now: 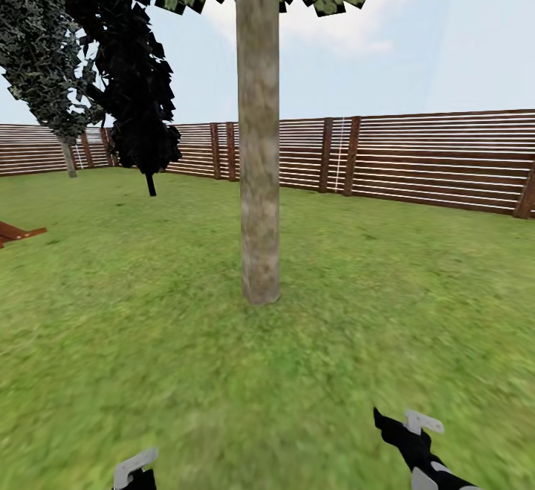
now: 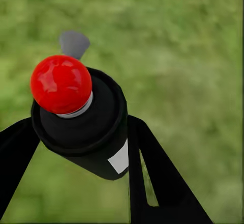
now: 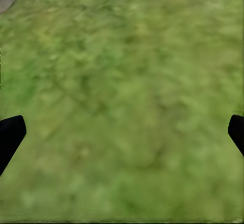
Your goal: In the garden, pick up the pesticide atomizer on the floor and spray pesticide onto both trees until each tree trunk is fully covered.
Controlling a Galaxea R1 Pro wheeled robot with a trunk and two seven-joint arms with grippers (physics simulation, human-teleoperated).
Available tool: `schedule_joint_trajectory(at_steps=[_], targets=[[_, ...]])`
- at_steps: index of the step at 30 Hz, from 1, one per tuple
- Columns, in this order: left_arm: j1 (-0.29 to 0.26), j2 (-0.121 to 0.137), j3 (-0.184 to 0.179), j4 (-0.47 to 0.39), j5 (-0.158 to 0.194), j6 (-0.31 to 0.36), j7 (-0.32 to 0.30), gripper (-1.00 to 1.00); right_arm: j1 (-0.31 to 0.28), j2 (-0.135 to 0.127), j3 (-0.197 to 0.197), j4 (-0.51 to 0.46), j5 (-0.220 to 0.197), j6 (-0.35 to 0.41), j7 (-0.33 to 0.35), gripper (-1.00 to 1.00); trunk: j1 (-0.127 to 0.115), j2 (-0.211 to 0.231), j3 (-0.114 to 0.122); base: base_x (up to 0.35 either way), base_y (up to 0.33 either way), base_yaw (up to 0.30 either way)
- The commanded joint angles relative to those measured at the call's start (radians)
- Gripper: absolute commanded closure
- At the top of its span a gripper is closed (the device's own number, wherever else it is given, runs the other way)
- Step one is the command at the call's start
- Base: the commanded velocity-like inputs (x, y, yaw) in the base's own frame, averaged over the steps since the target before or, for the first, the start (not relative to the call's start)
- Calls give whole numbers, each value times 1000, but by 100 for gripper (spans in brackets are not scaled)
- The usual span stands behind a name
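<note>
The left gripper (image 2: 76, 142) is clamped on the atomizer (image 2: 84, 127): in the left wrist view its 2 black fingers (image 2: 157, 173) press the dark round body from either side, low in the frame, with the red tip (image 2: 61, 84) standing free above them at centre left. The right gripper (image 3: 122, 130) stands wide and empty, its fingertips (image 3: 10, 135) at the 2 side edges of the right wrist view with only grass (image 3: 127, 81) between.

In the head view both grippers sit at the bottom edge, the left (image 1: 134, 471) at lower left and the right (image 1: 416, 445) at lower right. A thick mottled trunk (image 1: 258, 148) rises through the centre, well apart from them, with lawn between. The slat fence (image 1: 416, 159) runs across the middle, and dark narrow trees (image 1: 137, 82) stand at upper left.

The atomizer looks small, rigid and light, its smooth round shell liable to twist in a loose hold. The body is the place to hold it, leaving the red tip clear.
</note>
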Motion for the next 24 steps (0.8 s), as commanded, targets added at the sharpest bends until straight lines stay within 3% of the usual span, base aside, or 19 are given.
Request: schedule_joint_trajectory(at_steps=[1,9,18,19,21,24], targets=[[-3,1,-7,-7,16,-8,1,100,-1,-1,-9,7,-9,3,16,-100,0,0,-1,0,0,0],[-11,4,-9,-40,53,-31,-1,100,-1,1,-9,8,-8,48,60,-100,0,0,-1,0,0,0],[-62,8,-14,-42,45,-48,-1,100,-1,11,-6,-28,0,98,111,-100,0,0,-1,0,0,0],[-167,11,-15,-42,38,-48,-2,100,-1,18,-5,-316,1,156,801,-100,0,0,-1,0,0,0],[-188,14,-16,-42,-6,-47,-4,100,0,34,-5,-388,2,194,784,-100,0,0,-1,0,0,0],[-206,15,-17,-42,-137,-41,-5,100,-1,47,-3,-414,4,270,776,-100,0,0,-1,0,0,0]])
